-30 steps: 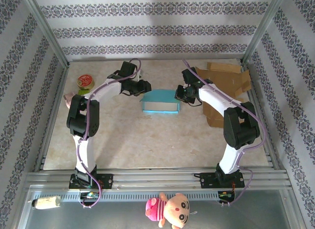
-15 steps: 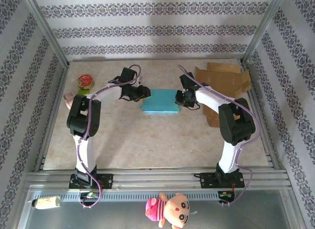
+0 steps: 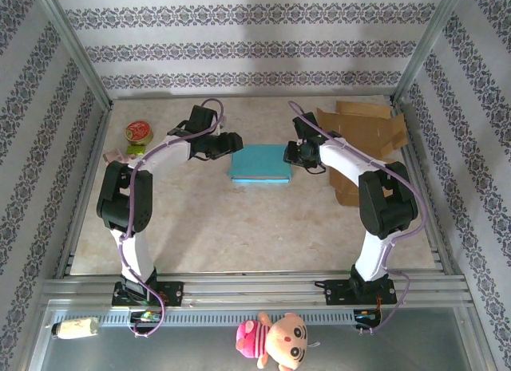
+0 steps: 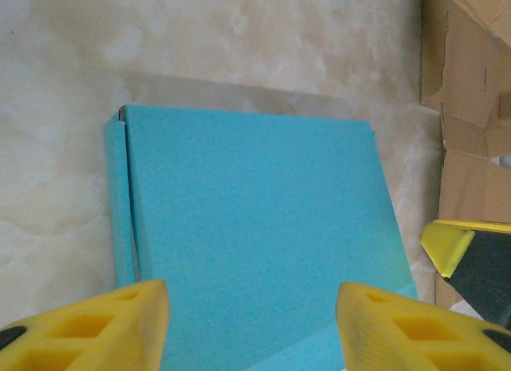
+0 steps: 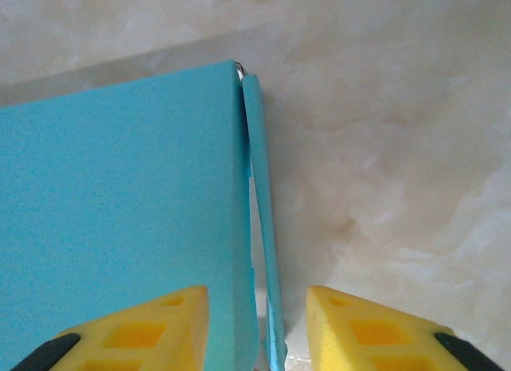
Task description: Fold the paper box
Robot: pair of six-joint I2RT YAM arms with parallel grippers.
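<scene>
the paper box is seen lying shut and flat on the counter, midway between the left and right edges and nearer the far edge than the near one, with brown cardboard lying apart from it toward the far right corner. the left gripper is held at the box's left end and the right gripper at its right end. in the left wrist view the jaws are seen spread wide, with the lid between and beyond them and nothing clamped. in the right wrist view the jaws are likewise parted, set astride the box's right edge, where a thin side flap stands slightly away from the lid; no pinch on it is seen. the box is judged to be light, made of thin card that is stiff across its panels yet easily creased, and likely to slide on the smooth counter if pushed from one end alone. hold is best taken at the edges and flaps, not on the broad lid, with one end steadied while the other is worked. the loose flap on the right is judged the likeliest place for a pinch, taken gently so that the card is not crushed.
</scene>
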